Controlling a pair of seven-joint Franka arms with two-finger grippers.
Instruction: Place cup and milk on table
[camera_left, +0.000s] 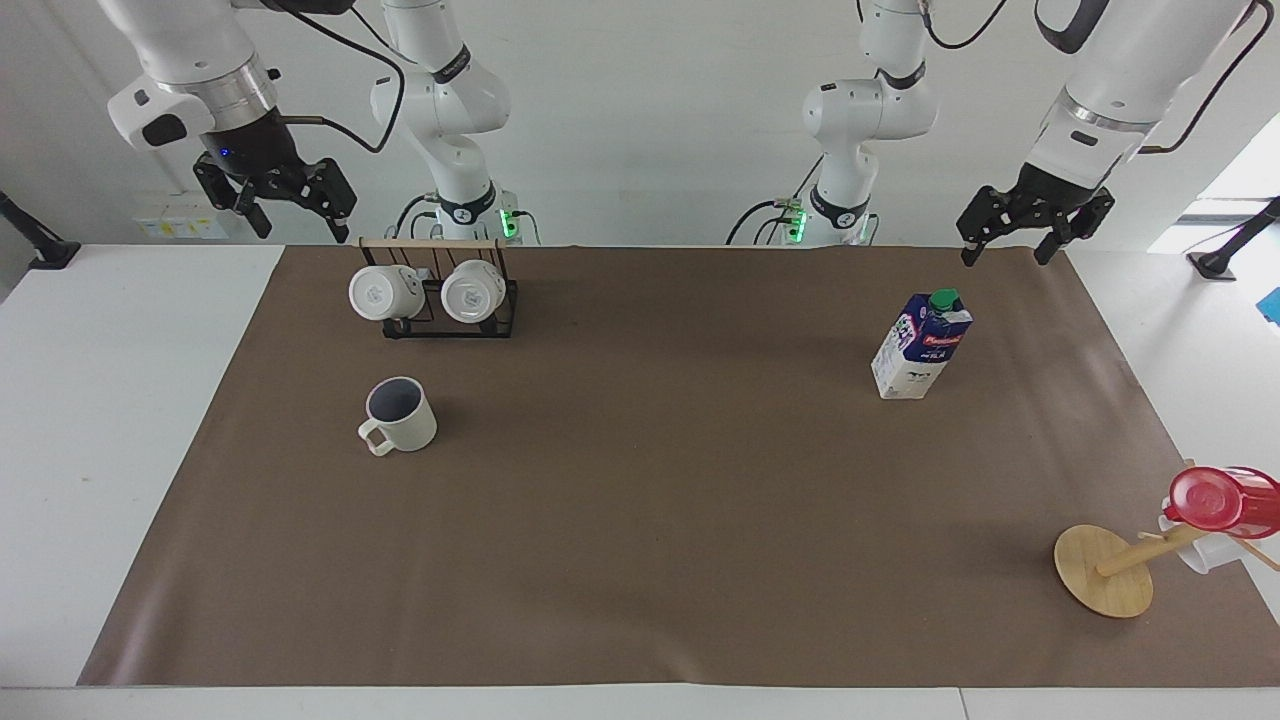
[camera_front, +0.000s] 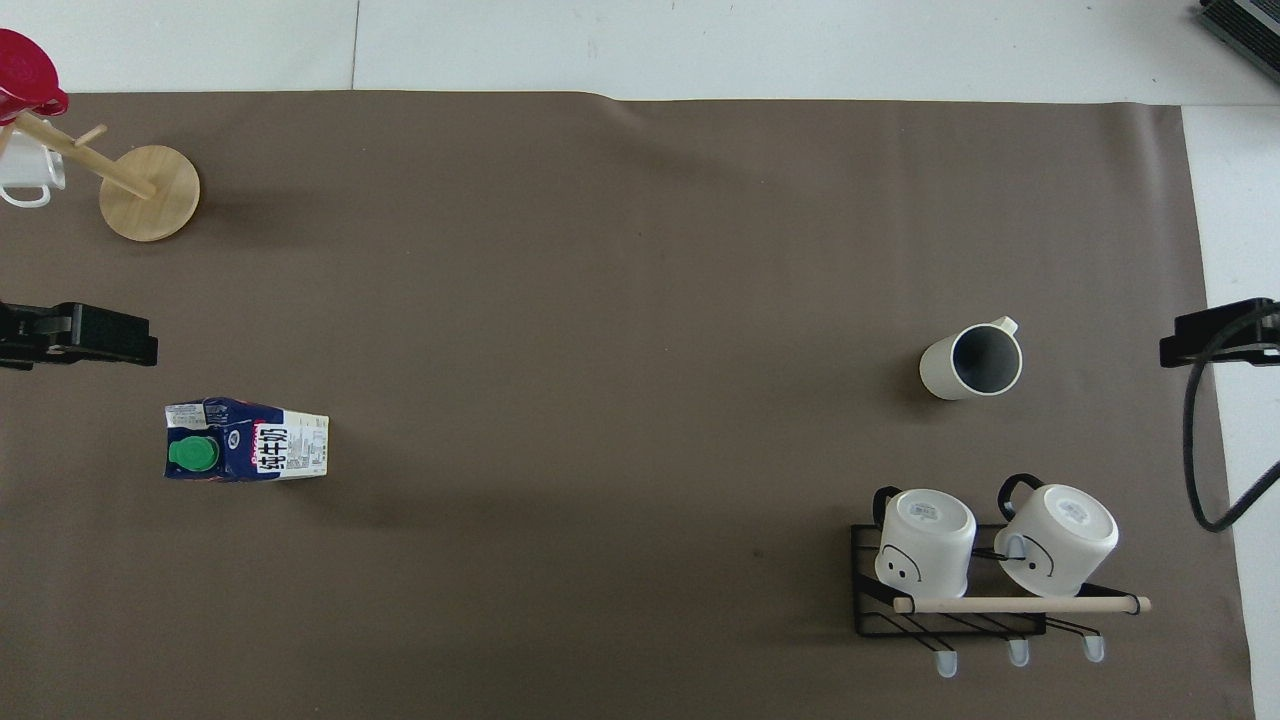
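Observation:
The cream-white cup (camera_left: 400, 415) (camera_front: 970, 362) stands upright on the brown mat of the table (camera_left: 640, 540) (camera_front: 600, 280), toward the right arm's end, its dark inside showing. The milk (camera_left: 922, 345) (camera_front: 250, 453), a white and dark-blue carton with a green cap, stands upright toward the left arm's end. My right gripper (camera_left: 300, 228) hangs open and empty in the air over the table edge by the mug rack. My left gripper (camera_left: 1003, 256) hangs open and empty above the mat's side edge, near the milk but well clear of it.
A black wire rack (camera_left: 440, 315) (camera_front: 950, 620) holding two white mugs sits closer to the robots than the cup. A wooden mug tree (camera_left: 1105, 570) (camera_front: 150, 192) carries a red cup (camera_left: 1225, 498) at the mat's corner farthest from the robots, at the left arm's end.

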